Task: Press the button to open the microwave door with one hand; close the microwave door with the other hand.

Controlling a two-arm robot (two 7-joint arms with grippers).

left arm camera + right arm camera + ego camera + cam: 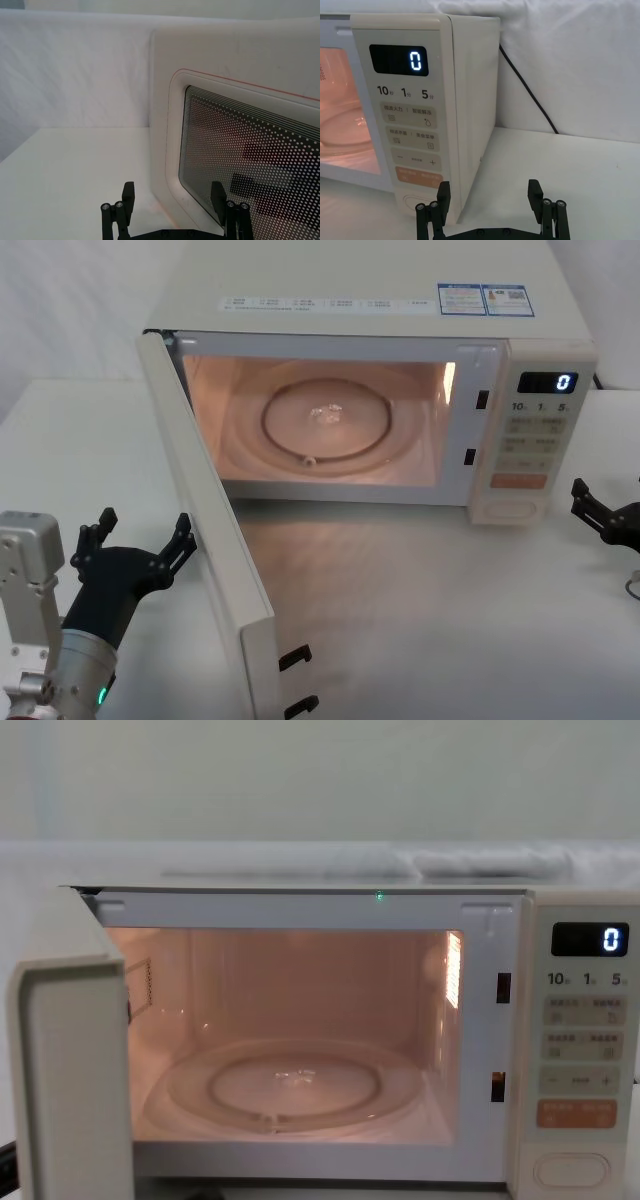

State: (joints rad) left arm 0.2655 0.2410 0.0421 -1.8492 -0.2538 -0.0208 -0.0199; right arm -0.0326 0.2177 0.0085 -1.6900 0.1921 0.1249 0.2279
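left gripper (pixel 140 540): seen in head view just left of the microwave door, outer side; fingers (pixel 129 196) spread apart, nothing held; the door's window is faced closely in the left wrist view, no contact seen.
microwave door (pixel 205 530): swung wide open, hinged at the oven's left edge; inner face turned toward the cavity; two dark latch hooks (pixel 296 657) seen at its free edge; dotted dark window (pixel 260 165) with thin pink outline seen from outside.
cavity (pixel 290 1030): right of the door, lit orange; glass turntable (pixel 325 420) lying on its floor.
control panel (pixel 530 435): right of the cavity; display (pixel 399 60) reads 0; beige keys below it, orange key (pixel 419 176) lower down.
button (pixel 571 1169): wide cream oval key at the panel's bottom, right of the door and cavity, under the orange key; not touched.
right gripper (pixel 490 202): right of the microwave, low, near the panel's corner; fingers apart, empty; seen at the right edge in head view.
power cable (pixel 527 92): dark, running down behind the oven's right side.
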